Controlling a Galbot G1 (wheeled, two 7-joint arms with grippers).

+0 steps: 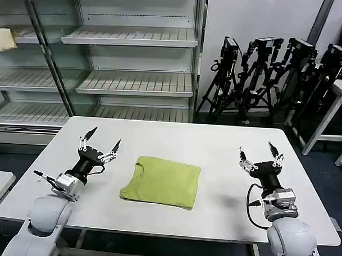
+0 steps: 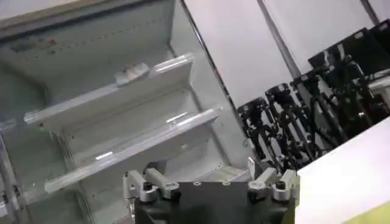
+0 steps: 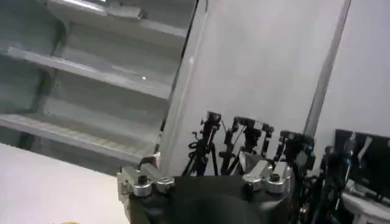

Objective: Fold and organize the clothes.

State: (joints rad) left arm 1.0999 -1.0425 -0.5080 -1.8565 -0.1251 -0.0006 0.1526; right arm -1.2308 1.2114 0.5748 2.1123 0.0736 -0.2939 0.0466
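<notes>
Lying folded into a neat rectangle, your lime T-shirt (image 1: 162, 182) sat flat near the middle of the white tabletop (image 1: 215, 146), neckline toward the left side. Your left claw (image 1: 102, 139) hovered just beside it with fingers spread, holding nothing. Your right claw (image 1: 258, 153) stood well apart on the other side, likewise spread and empty. Beyond the far edge you had bare refrigerator shelves (image 1: 133, 82) and a cluster of black tripods (image 1: 263, 75).

White arms, black end effectors
</notes>
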